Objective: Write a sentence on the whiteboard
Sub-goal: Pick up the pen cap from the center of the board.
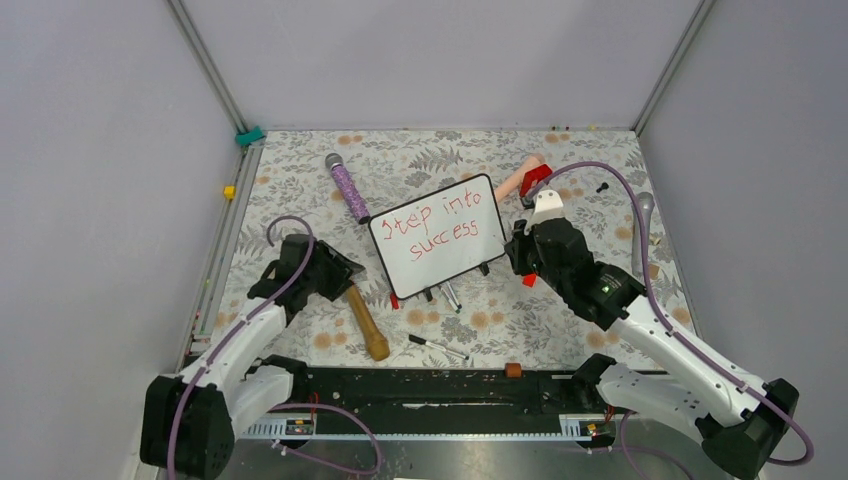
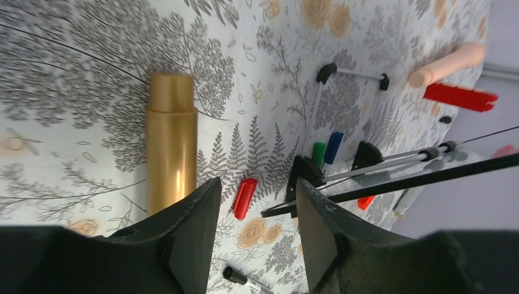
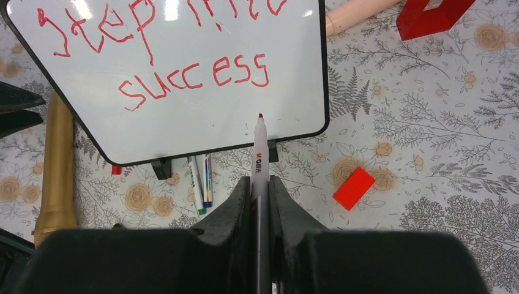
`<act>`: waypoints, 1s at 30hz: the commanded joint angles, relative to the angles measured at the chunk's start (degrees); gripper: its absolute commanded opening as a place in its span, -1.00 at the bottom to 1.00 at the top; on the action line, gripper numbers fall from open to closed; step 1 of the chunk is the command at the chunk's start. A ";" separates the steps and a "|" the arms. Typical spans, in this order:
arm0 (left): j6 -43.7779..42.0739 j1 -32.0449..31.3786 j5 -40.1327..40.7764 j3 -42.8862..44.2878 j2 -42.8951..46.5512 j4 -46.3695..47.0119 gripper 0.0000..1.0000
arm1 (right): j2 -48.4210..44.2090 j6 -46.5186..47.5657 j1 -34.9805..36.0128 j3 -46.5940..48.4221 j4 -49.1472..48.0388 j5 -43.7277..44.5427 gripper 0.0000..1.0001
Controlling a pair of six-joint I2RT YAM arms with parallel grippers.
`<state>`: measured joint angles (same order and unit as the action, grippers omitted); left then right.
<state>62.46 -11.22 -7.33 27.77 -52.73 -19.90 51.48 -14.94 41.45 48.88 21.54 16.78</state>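
1. From the top camera I see the whiteboard (image 1: 437,238) in the middle of the desk (image 1: 300,190), turned slightly askew. The sentence (image 1: 432,230) reads "step into success" in red over two lines. My left tool (image 1: 345,272) sits to the near left of the board, over the thin end of a gold handle (image 1: 368,325). My right tool (image 1: 517,250) is just beside the board's right edge. A purple microphone (image 1: 348,188) lies at the far left of the board. I cannot tell either tool's state from this view.

2. From the left wrist camera, the left tool's fingers stand apart with nothing between them. The gold handle lies on the desk beyond the left finger, and a red cap (image 2: 245,198) shows in the gap. The board appears edge-on at the right.

3. From the right wrist camera, the right tool is clamped on a red marker (image 3: 260,156). Its tip is over the board's bare lower area, below the last "s" of "success". I cannot tell whether it touches. A red block (image 3: 354,188) lies on the desk to the right.
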 commanded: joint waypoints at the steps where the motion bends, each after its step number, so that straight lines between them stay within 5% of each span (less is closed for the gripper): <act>1: 1.57 -4.73 0.30 1.38 -5.91 7.93 -0.03 | 0.64 -1.30 -0.49 0.90 -1.11 -1.35 -1.00; 9: -0.87 -7.38 -4.67 2.80 -18.78 13.75 -0.16 | 1.03 -0.92 -0.48 1.31 -1.08 -1.06 -1.00; 30: -7.95 -11.11 -9.31 7.15 -28.98 10.40 -0.16 | 0.64 0.24 -0.45 1.54 -1.17 -0.39 -1.00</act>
<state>56.64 -22.04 -16.80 32.84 -81.06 -8.51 52.80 -15.27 41.45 48.88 21.52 15.79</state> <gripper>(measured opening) 0.414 0.156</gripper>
